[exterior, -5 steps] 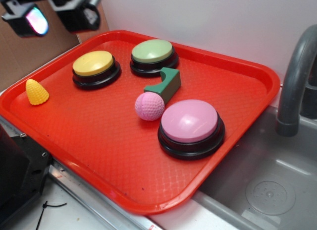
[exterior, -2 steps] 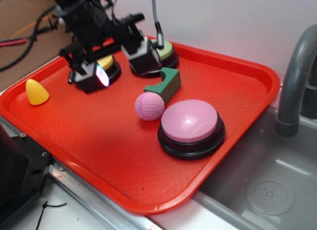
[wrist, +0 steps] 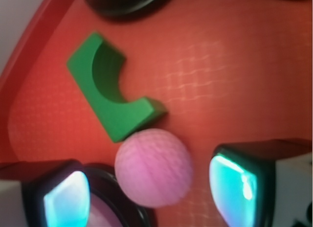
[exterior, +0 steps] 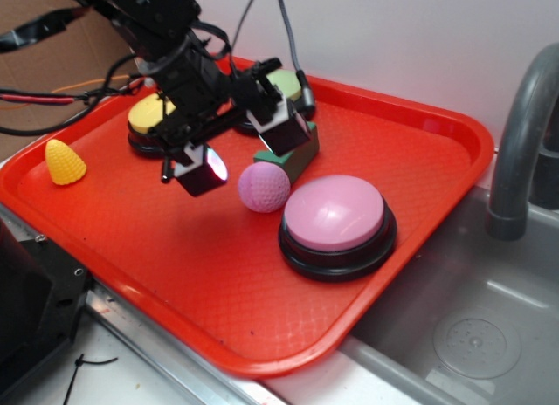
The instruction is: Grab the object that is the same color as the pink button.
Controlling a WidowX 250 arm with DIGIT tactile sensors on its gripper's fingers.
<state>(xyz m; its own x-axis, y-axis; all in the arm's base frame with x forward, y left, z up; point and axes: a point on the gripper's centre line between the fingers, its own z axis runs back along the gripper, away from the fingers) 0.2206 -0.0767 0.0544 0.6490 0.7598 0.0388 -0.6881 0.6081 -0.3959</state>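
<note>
From the exterior view, the step in hand looks like the approach: the black gripper point(exterior: 243, 149) with its pale glowing pads hangs over the red plastic tray point(exterior: 437, 126), spread wide and holding nothing. The small pink dimpled ball point(exterior: 264, 187) rests on the tray floor, just beside the large pink dome button on its black base point(exterior: 337, 224) and against the green block with a curved notch point(exterior: 294, 152). One finger sits to the ball's left and the other over the green block behind it. A yellow-topped button point(exterior: 147, 115), a green-topped button point(exterior: 286, 80) and a yellow ridged cone point(exterior: 64, 161) stand well clear.

From the wrist view, the ball point(wrist: 153, 167) lies between the two fingers point(wrist: 243, 184), touching neither, with the green block point(wrist: 113, 92) touching its upper edge and the pink button point(wrist: 115, 207) close by one pad. The next move likely calls for lowering so the pads bracket the ball alone, then closing without catching the block or button rim.
</note>
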